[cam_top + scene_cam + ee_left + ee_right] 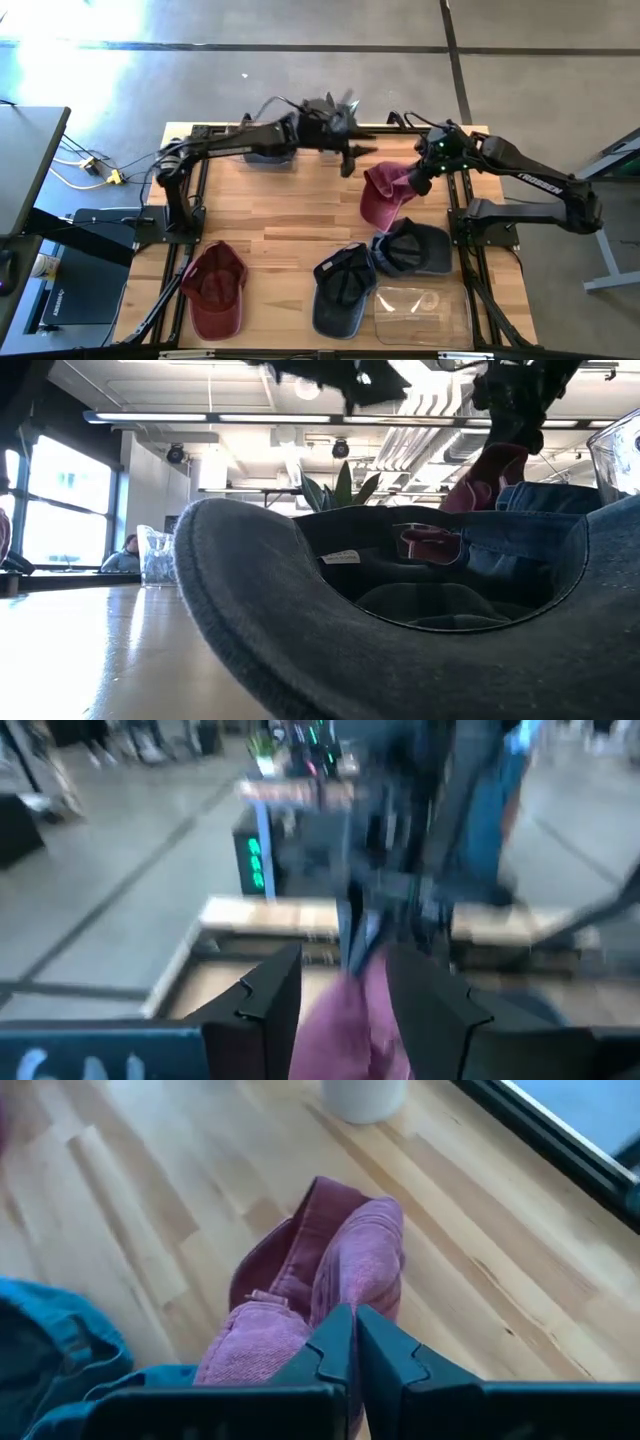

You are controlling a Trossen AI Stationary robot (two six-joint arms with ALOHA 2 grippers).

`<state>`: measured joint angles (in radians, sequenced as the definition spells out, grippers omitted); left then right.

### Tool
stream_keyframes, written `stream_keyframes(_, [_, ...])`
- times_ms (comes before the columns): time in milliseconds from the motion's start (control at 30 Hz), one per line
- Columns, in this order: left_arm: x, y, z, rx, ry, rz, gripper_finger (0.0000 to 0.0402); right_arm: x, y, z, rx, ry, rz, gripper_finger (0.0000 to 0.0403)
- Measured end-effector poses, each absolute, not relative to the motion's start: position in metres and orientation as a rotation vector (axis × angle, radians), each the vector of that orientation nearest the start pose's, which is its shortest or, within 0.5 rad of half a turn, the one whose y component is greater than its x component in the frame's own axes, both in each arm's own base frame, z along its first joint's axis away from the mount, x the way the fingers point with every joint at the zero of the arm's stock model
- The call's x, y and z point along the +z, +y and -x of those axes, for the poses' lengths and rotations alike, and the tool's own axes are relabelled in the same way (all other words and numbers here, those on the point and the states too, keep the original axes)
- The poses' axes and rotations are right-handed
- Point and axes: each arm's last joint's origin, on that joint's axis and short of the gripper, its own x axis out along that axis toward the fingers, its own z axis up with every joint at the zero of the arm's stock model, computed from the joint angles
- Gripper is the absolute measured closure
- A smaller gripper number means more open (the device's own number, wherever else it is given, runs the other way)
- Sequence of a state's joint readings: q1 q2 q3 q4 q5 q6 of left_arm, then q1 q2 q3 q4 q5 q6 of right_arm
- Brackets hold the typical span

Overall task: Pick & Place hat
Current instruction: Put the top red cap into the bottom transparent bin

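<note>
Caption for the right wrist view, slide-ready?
Right gripper shut on a maroon hat, lifting it above the wooden table.

We've got a dusty maroon-pink hat point(385, 195) up top, a darker red hat point(214, 290) lower left, and two denim-blue hats point(342, 288) point(414, 248) with darker linings. The table point(290, 205) is pale blond wood with a striped plank pattern, on a black frame. Both arms are black, and the floor's grey.

Left wrist view smeared by blur, pink cap point(350, 1020) cut off at its lower edge, denim cap point(400, 620) overfilling the low view, hiding most of the surface point(90, 660)
</note>
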<state>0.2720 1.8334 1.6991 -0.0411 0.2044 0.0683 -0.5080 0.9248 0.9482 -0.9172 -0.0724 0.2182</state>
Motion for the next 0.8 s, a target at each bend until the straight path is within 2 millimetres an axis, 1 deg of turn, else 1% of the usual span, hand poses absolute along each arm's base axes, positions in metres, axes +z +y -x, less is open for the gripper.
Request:
stream_keyframes(67, [0.352,0.113,-0.43,0.037,0.192,-0.045,0.0247,0.306,-0.075,-0.146,-0.471,0.814,-0.44,0.0399])
stream_keyframes(100, [0.345,0.113,-0.438,0.028,0.18,-0.052,0.0239,0.307,-0.074,-0.145,-0.459,0.81,-0.434,0.0398])
stream_keyframes(133, [0.339,0.114,-0.441,0.028,0.195,-0.048,0.0228,0.307,-0.072,-0.145,-0.449,0.807,-0.43,0.0397])
stream_keyframes(200, [0.326,0.118,-0.443,0.031,0.258,-0.019,0.0202,0.309,-0.067,-0.144,-0.415,0.796,-0.426,0.0395])
stream_keyframes(267, [0.313,0.121,-0.452,0.029,0.254,-0.016,0.0171,0.311,-0.063,-0.143,-0.384,0.785,-0.42,0.0399])
stream_keyframes(333, [0.299,0.122,-0.458,0.001,0.289,-0.001,0.0139,0.314,-0.059,-0.142,-0.354,0.773,-0.411,0.04])
stream_keyframes(367, [0.291,0.122,-0.46,-0.013,0.315,0.015,0.0125,0.315,-0.056,-0.141,-0.342,0.765,-0.404,0.0399])
stream_keyframes(467, [0.273,0.118,-0.472,-0.029,0.317,0.014,0.0093,0.319,-0.05,-0.139,-0.302,0.733,-0.387,0.0396])
stream_keyframes(567, [0.259,0.114,-0.478,-0.025,0.343,0.02,0.0078,0.324,-0.043,-0.138,-0.25,0.702,-0.375,0.0399])
stream_keyframes(667, [0.248,0.111,-0.483,-0.02,0.354,0.019,0.0076,0.333,-0.038,-0.138,-0.22,0.678,-0.355,0.0399])
stream_keyframes(800, [0.248,0.11,-0.483,-0.05,0.357,0.031,0.0077,0.348,-0.033,-0.136,-0.212,0.644,-0.324,0.0399])
